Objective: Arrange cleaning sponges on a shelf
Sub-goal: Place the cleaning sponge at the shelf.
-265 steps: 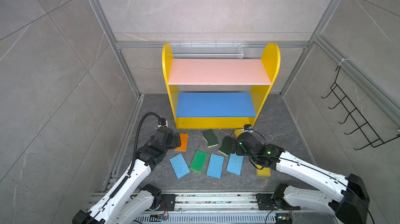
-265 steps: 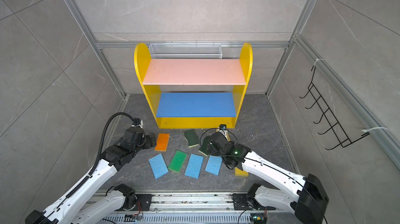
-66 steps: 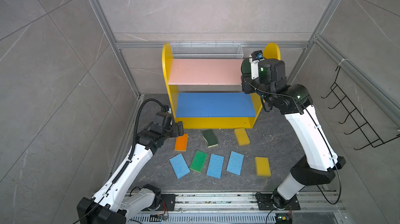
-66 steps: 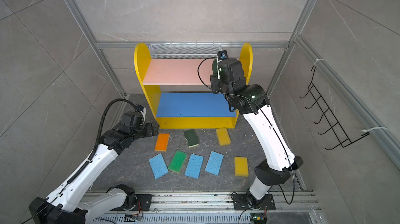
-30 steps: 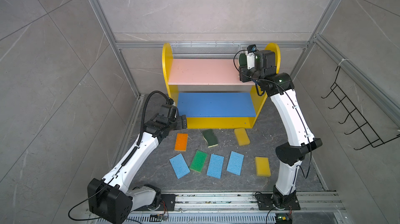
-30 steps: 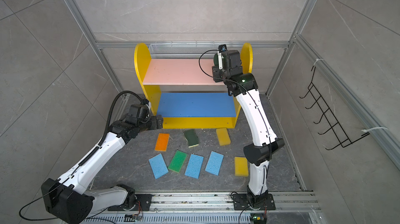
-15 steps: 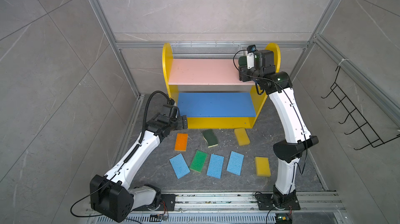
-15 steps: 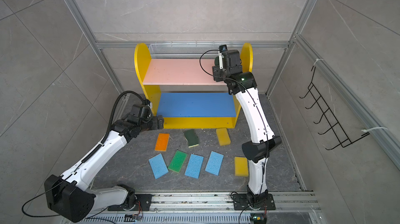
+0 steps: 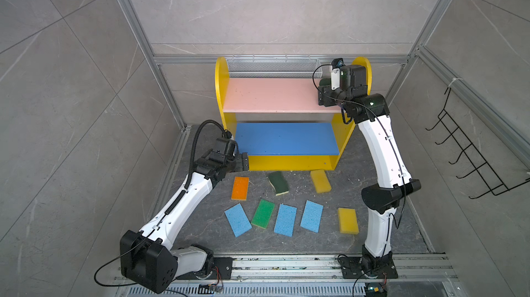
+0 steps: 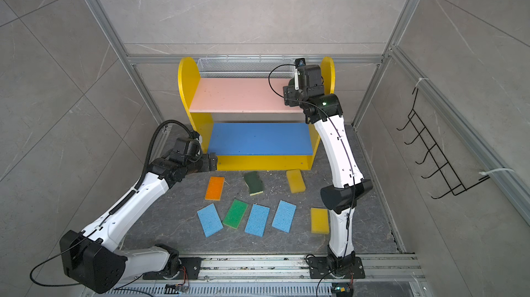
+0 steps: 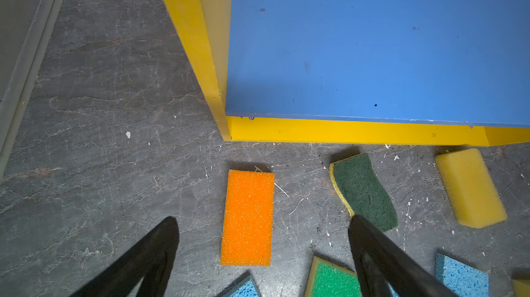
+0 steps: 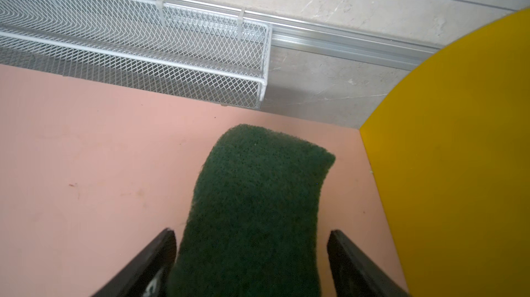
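Observation:
The shelf [image 9: 220, 86] stands at the back, with a pink upper board [image 9: 272, 94] and a blue middle board [image 9: 286, 140]. A wavy dark green sponge [image 12: 263, 180] lies at the right end of the pink board. My right gripper [image 12: 251, 233] is open around it, with a gap at one finger [image 12: 352, 264]. On the floor lie orange [image 9: 240, 188], dark green [image 9: 277, 182], two yellow [image 9: 320, 181] [image 9: 347, 220], a bright green [image 9: 263, 213] and three light blue [image 9: 285, 220] sponges. My left gripper [image 11: 263, 221] hangs open and empty over the floor, just short of the orange sponge [image 11: 248, 218].
A white mesh basket [image 9: 271, 66] hangs on the back wall just behind the pink board. A black wire hook rack [image 9: 470, 152] is on the right wall. The yellow side panel [image 12: 459, 152] stands close beside the right gripper. A metal rail [image 9: 286, 264] runs along the front.
The right jaws have widened and let go of the dark green sponge, which they had carried up from the floor. The left gripper has edged toward the shelf's front corner.

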Robot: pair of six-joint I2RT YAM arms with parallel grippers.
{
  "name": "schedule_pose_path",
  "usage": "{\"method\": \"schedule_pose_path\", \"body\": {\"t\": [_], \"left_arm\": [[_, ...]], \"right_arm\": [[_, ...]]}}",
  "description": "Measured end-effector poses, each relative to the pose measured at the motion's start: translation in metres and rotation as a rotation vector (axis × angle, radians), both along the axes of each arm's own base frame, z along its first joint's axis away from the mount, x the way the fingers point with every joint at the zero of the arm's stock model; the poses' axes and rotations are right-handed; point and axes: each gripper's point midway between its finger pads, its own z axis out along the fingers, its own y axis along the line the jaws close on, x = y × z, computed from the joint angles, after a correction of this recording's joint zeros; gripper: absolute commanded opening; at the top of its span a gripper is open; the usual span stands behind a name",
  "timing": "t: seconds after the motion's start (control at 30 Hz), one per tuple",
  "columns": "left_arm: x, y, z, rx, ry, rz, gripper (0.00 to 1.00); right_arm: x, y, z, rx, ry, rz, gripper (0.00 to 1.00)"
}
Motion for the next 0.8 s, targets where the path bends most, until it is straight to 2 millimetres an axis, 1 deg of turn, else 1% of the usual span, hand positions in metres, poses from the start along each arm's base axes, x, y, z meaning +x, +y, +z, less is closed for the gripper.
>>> {"method": "schedule_pose_path", "body": {"t": [0.27,0.43,0.67,0.8], "left_arm": [[0.001,0.000,0.003,-0.006,-0.008,0.003,0.96],[0.001,0.000,0.005,-0.007,-0.013,0.004,0.96],[-0.003,0.002,0.016,-0.021,-0.041,0.009,0.96],[-0.004,0.003,0.019,-0.027,-0.048,0.012,0.96]], "right_arm": [[0.000,0.003,-0.001,0.014,0.005,0.026,0.84],[0.000,0.008,-0.001,0.030,0.011,0.060,0.76],[-0.001,0.011,-0.003,0.033,0.021,0.092,0.75],[-0.003,0.012,-0.004,0.036,0.024,0.104,0.80]]}}
